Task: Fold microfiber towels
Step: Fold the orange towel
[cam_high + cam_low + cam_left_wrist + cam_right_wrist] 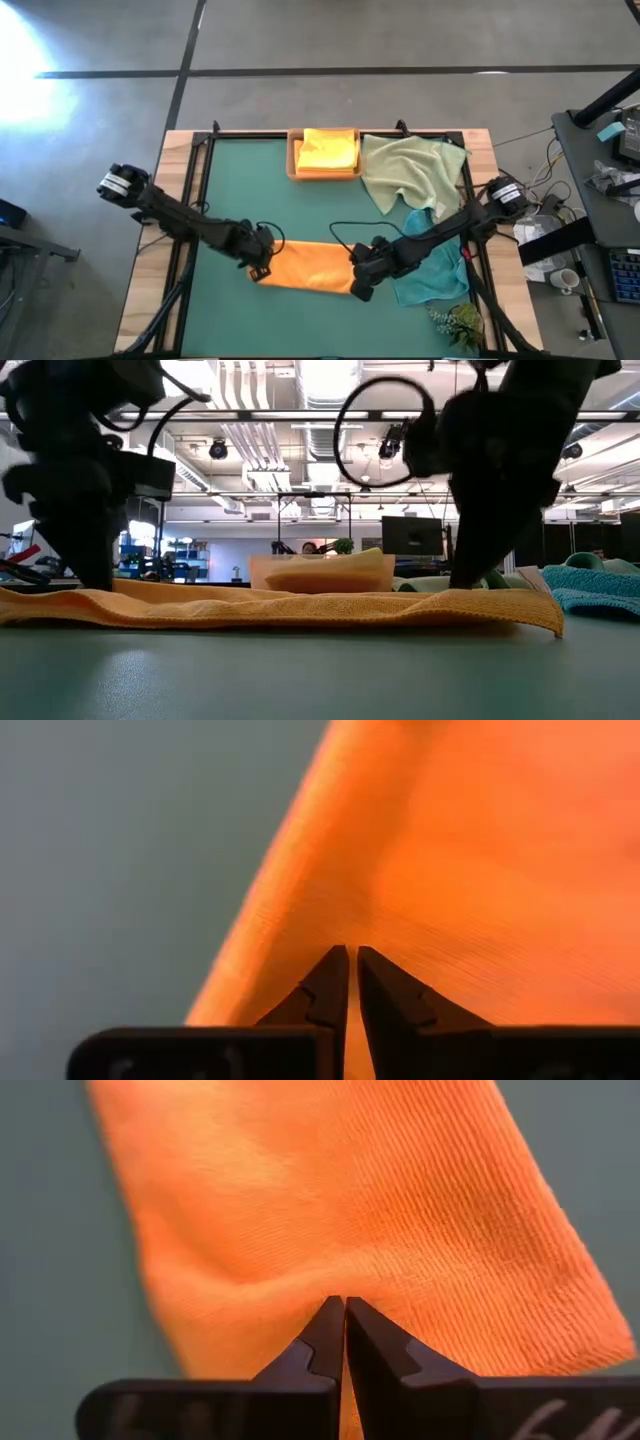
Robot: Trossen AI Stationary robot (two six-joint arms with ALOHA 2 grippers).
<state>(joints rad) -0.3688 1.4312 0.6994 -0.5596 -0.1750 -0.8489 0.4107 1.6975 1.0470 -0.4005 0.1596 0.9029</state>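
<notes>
Green mat [300, 205] on wooden table [150, 270], office room behind.

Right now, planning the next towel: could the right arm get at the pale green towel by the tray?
Probably not yet: the right tool is shut on the orange towel. The green towel lies uncovered on its side.

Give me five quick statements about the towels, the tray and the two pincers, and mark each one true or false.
1. Both pincers are shut on the orange towel on the mat: left pincer at one end, right pincer at the other. True.
2. The wooden tray is empty. False: it holds folded yellow and orange towels.
3. The pale green towel lies crumpled beside the tray. True.
4. The teal towel is neatly folded. False: it lies rumpled.
5. The orange towel on the mat is lifted high. False: it lies flat on the green mat.
</notes>
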